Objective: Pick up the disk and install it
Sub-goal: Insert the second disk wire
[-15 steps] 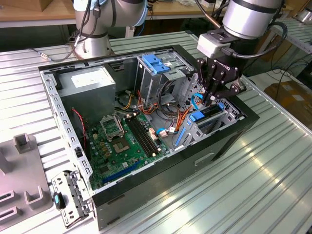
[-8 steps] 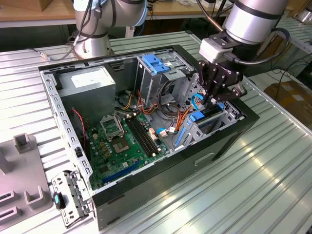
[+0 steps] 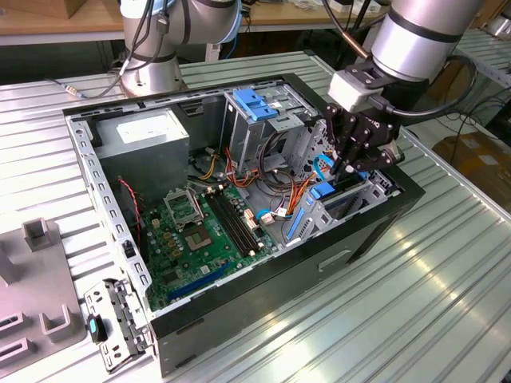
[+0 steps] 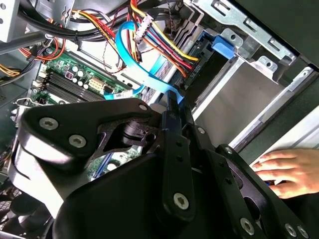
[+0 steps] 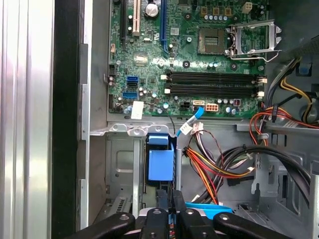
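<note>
An open computer case (image 3: 375, 231) lies on a ribbed metal table (image 3: 415, 319). Inside the case, at its front end, the arm's black gripper (image 3: 345, 169) hangs over the drive bay, far from the grey power supply (image 3: 152, 136). The fingers look drawn together on a thin edge of the disk (image 5: 161, 164), which stands upright in the bay beside the green motherboard (image 5: 194, 59); its blue plastic rail faces up. A person's hand (image 4: 289, 172) rests just outside the case wall.
</note>
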Available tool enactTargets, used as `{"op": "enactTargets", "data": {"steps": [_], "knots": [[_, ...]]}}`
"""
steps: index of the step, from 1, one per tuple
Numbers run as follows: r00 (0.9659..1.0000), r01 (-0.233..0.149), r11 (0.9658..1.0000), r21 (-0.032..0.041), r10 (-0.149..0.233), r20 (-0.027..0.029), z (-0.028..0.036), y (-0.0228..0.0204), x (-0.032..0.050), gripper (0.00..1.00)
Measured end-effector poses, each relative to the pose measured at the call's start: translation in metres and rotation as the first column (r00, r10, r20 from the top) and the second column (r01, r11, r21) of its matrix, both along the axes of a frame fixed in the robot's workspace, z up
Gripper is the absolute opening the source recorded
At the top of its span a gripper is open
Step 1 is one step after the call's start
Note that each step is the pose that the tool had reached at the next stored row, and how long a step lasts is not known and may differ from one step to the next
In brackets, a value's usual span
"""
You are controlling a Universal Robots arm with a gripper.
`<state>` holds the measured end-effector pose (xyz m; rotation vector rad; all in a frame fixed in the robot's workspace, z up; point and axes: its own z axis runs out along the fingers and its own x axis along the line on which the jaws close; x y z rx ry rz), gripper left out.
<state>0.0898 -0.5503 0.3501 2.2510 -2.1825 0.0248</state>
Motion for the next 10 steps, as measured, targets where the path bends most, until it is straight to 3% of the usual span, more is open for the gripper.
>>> {"op": "enactTargets", "data": {"steps": [10], "knots": [[1.0, 0.002, 1.0, 0.0, -0.002, 0.0023, -0.0007, -0.0001, 0.0014, 0.16]]}}
